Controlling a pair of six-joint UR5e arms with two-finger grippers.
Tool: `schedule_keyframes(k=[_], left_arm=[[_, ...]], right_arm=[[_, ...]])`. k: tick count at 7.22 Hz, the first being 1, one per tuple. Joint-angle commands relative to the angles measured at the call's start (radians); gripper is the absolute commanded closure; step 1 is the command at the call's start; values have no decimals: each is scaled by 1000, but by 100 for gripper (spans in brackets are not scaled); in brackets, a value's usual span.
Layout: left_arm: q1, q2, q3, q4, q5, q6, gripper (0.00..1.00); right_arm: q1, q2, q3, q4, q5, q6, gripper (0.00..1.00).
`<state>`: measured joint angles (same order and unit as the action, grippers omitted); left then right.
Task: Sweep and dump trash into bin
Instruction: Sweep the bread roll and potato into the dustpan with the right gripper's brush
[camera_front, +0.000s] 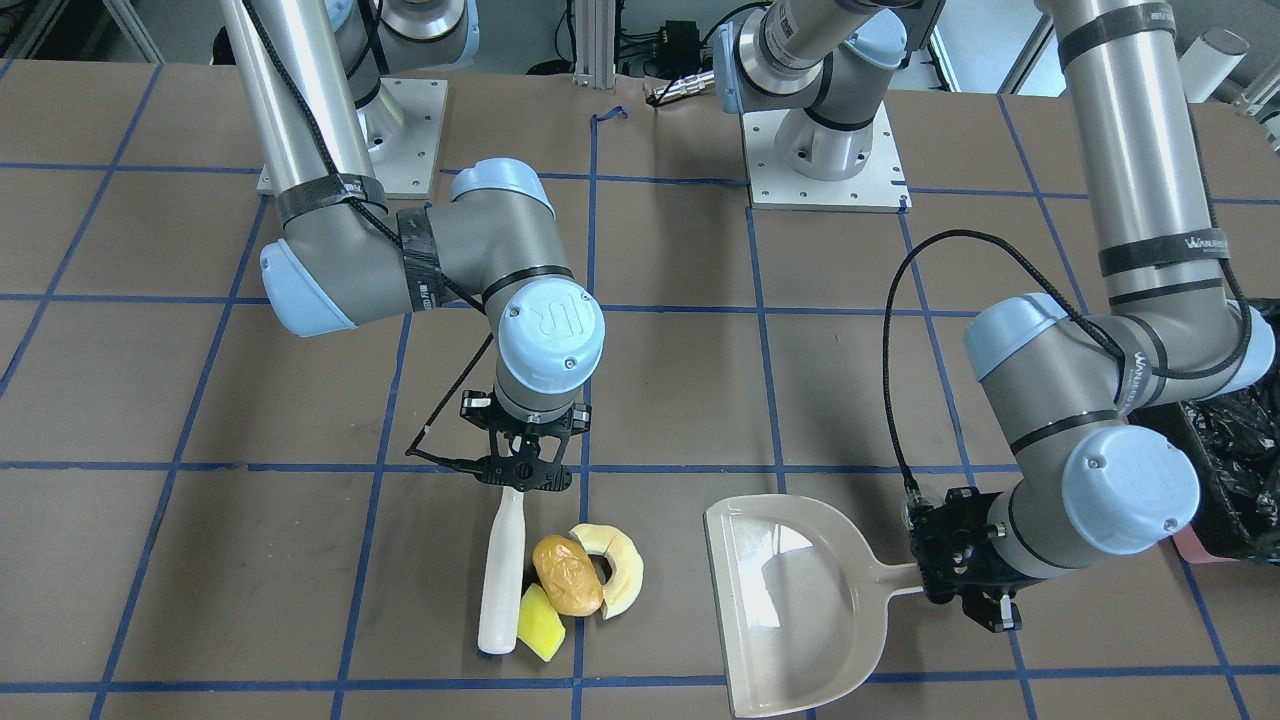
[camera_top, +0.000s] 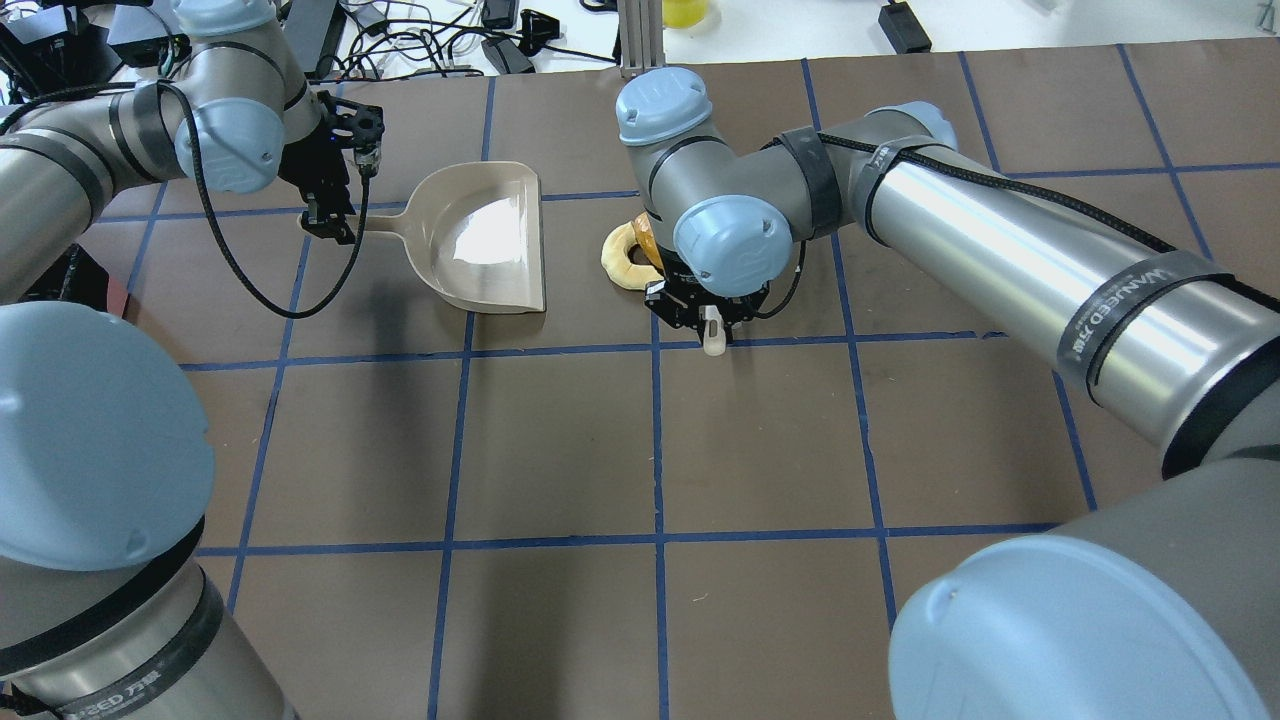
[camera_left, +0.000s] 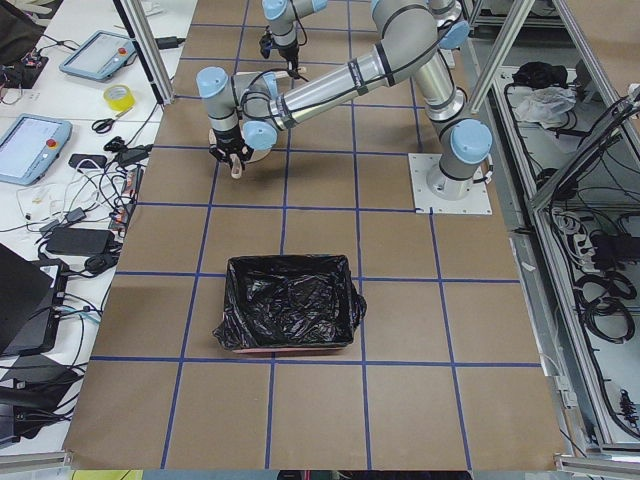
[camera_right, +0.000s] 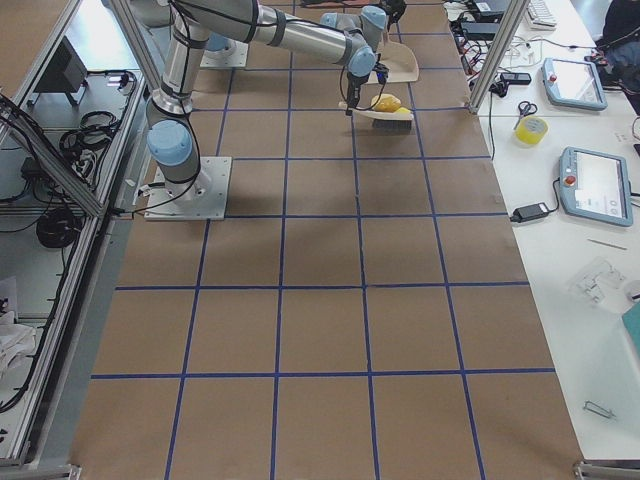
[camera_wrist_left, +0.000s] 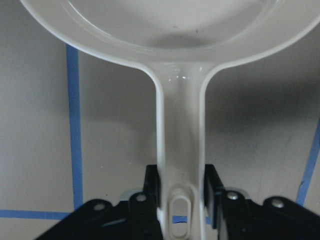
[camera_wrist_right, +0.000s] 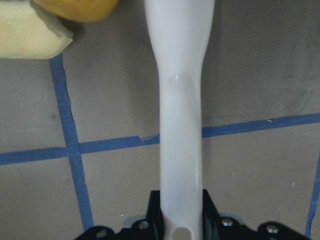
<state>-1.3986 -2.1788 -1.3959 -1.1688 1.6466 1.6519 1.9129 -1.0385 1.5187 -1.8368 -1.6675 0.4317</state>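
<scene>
The trash lies in a tight cluster: a yellow sponge wedge (camera_front: 541, 623), a golden-brown lump (camera_front: 567, 575) and a pale half-ring (camera_front: 618, 565). My right gripper (camera_front: 520, 480) is shut on the handle of the beige hand brush (camera_front: 502, 570), which lies flat right beside the sponge and lump. In the right wrist view the fingers (camera_wrist_right: 155, 212) clamp the handle. My left gripper (camera_front: 935, 575) is shut on the handle of the beige dustpan (camera_front: 790, 600), which sits on the table, empty, its mouth toward the trash. The bin (camera_left: 290, 303), pink with a black bag, stands beyond my left arm.
The brown table (camera_top: 560, 440) has a blue tape grid. A gap of bare table lies between the half-ring and the dustpan's mouth. The bin's corner (camera_front: 1225, 470) shows behind my left wrist. The arm bases (camera_front: 825, 165) stand at the robot's side of the table.
</scene>
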Motion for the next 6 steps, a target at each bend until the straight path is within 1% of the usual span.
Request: schedule_keyframes(k=[1, 2, 4, 5, 6], left_arm=[[0, 2, -2, 1, -2, 3, 100], [0, 2, -2, 1, -5, 2, 100], [0, 1, -3, 1, -7, 2, 100], [0, 2, -5, 1, -5, -1, 100], [0, 2, -5, 0, -5, -1, 100]], right_arm=[[24, 2, 0, -15, 61, 42, 100], [47, 3, 0, -37, 89, 88, 100], [67, 21, 0, -45, 94, 93, 100], [93, 22, 0, -50, 133, 131, 100], [101, 22, -3, -77, 143, 177, 100]])
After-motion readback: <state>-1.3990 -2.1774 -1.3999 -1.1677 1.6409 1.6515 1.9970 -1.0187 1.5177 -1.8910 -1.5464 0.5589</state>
